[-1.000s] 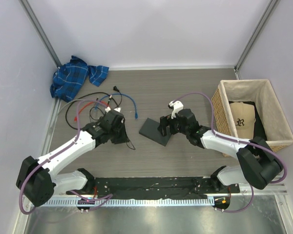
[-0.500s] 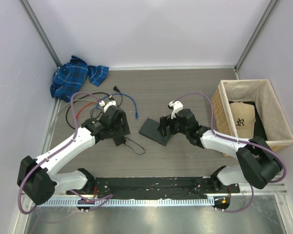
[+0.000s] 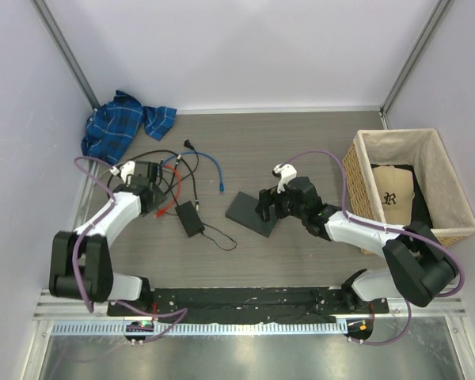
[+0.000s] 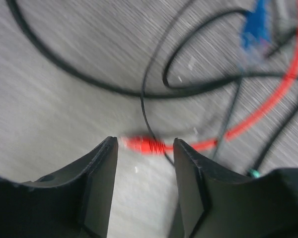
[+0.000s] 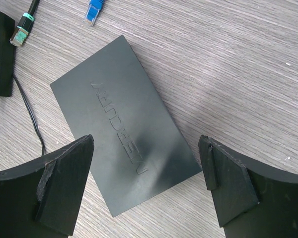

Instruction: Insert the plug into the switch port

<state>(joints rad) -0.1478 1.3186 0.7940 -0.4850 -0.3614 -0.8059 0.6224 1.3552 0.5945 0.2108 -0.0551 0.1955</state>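
The switch [image 3: 250,212] is a flat dark grey box lying in the middle of the table. It fills the right wrist view [image 5: 124,124] top face up, and its ports are hidden. My right gripper [image 5: 146,148] is open and empty just above it, and it shows in the top view [image 3: 267,207]. My left gripper [image 4: 143,142] is open over the cable tangle at the left [image 3: 154,199]. A red plug [image 4: 150,146] on a red cable lies on the table just beyond its fingertips, not gripped. A blue plug [image 5: 94,11] lies beyond the switch.
A black adapter brick [image 3: 190,218] with a thin cord lies between the arms. Black, red and blue cables [image 3: 170,166] tangle at the left. A blue plaid cloth [image 3: 123,127] sits back left. A wicker basket [image 3: 355,170] holding a cap [image 3: 392,190] stands right.
My left arm has swung left, away from the adapter brick, to the cable tangle. The brick now lies free on the table. The right arm has not moved.
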